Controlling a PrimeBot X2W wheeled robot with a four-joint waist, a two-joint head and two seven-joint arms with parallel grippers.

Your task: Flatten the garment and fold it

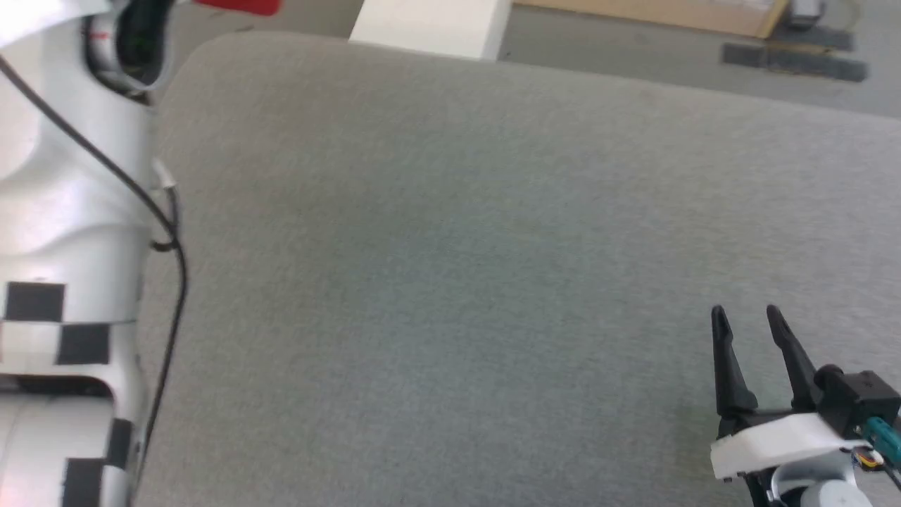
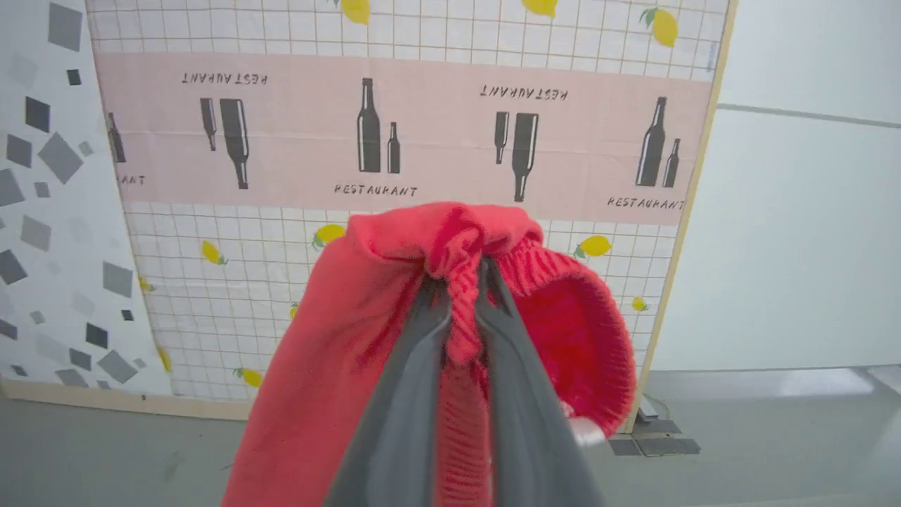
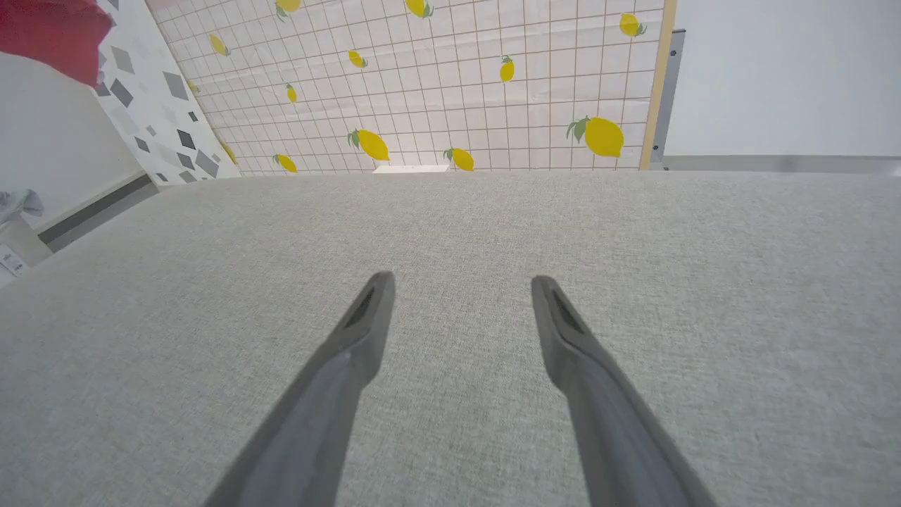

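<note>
— Where is your garment, and which way is it running?
— Your left tool (image 2: 461, 271) is pinching the garment (image 2: 338, 338) past the tabletop's (image 1: 450, 246) far left corner. Its length is trailing back along the fingers.
— And the room?
— The tabletop is grey fabric, with a lemon-print board (image 3: 436, 84) standing behind. Your right tool (image 1: 745, 312) is gaping wide over the near right corner. Ribbed bright-red cloth is bunching at the left tool's tips.

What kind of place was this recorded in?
Probably a staged robot test room, not a home: a grey fabric-covered surface, printed lemon backdrop panels propped against a plain wall, bare grey floor.
</note>
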